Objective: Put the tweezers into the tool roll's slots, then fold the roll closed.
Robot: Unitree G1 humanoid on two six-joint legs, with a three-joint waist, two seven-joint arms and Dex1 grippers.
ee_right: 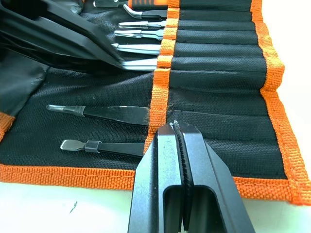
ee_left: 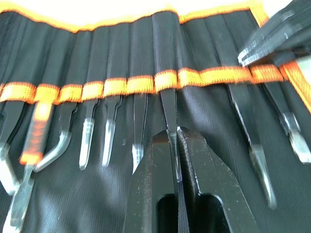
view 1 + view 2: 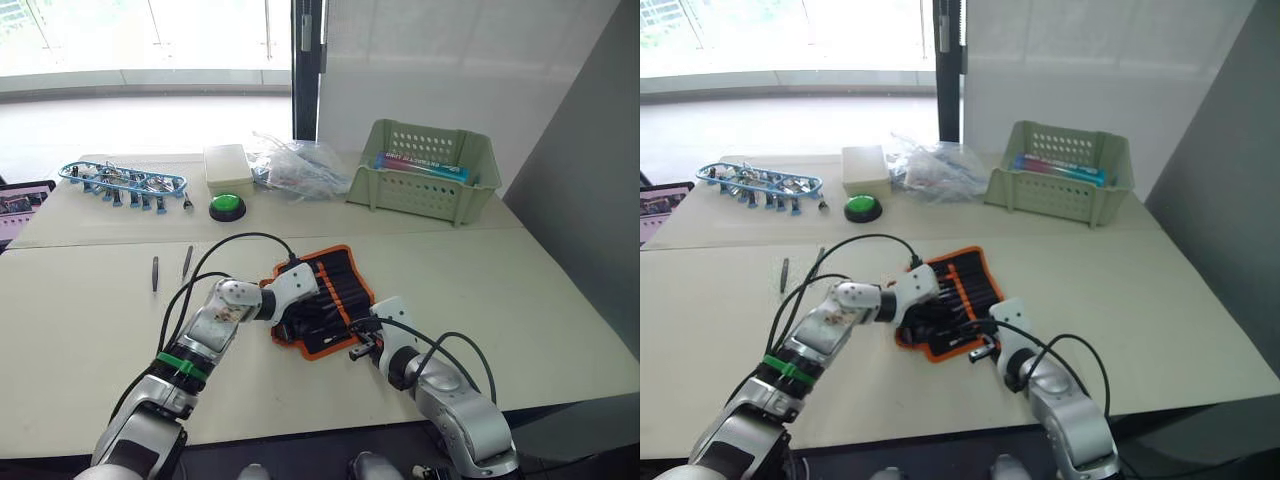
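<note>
The tool roll (image 3: 342,272) lies open on the table's near half, black with orange trim. Several tweezers sit in its slots (image 1: 218,63), their ends sticking out past the orange stripe (image 2: 141,83). My left gripper (image 2: 172,133) hangs over the roll's middle, shut on the protruding end of one slotted tweezers (image 2: 169,104). At the roll's near right edge my right gripper (image 1: 177,125) is shut, its tips resting on the orange stripe with nothing between them. Two loose tweezers (image 3: 155,272) (image 3: 187,260) lie on the table to the left of the roll.
A pale green basket (image 3: 420,175) stands at the back right. A blue-framed rack of tools (image 3: 122,180), a white box (image 3: 228,165), a green button (image 3: 227,207) and a clear plastic bag (image 3: 300,165) line the back. A screen (image 3: 20,205) sits at the left edge.
</note>
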